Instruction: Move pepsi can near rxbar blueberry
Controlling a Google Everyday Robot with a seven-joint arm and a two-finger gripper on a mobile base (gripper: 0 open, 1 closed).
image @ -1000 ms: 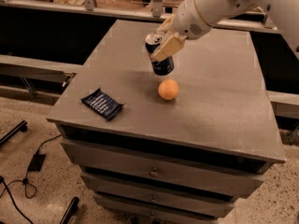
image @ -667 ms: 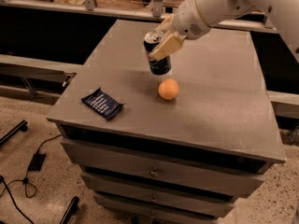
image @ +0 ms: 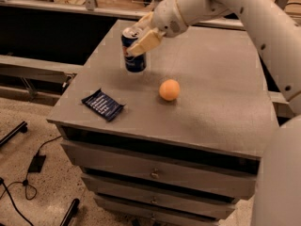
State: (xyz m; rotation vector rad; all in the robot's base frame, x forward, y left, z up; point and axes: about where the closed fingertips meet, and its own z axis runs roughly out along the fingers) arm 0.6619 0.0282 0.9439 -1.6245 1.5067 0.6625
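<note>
The pepsi can [image: 134, 56], dark blue with a silver top, is upright and held just above the grey cabinet top [image: 211, 88], left of centre. My gripper [image: 142, 33] is shut on the can's upper part, its pale fingers [image: 146, 42] across the can's side. The rxbar blueberry [image: 103, 104], a flat navy wrapper, lies near the front left corner, below and left of the can.
An orange ball [image: 169, 89] sits on the top to the right of the can. My white arm [image: 244, 13] reaches in from the upper right. Drawers [image: 155, 173] front the cabinet. Cables and metal legs [image: 28, 173] lie on the floor at left.
The gripper with the can has moved left, away from the orange ball and towards the rxbar side. The ball and the bar have not moved.
</note>
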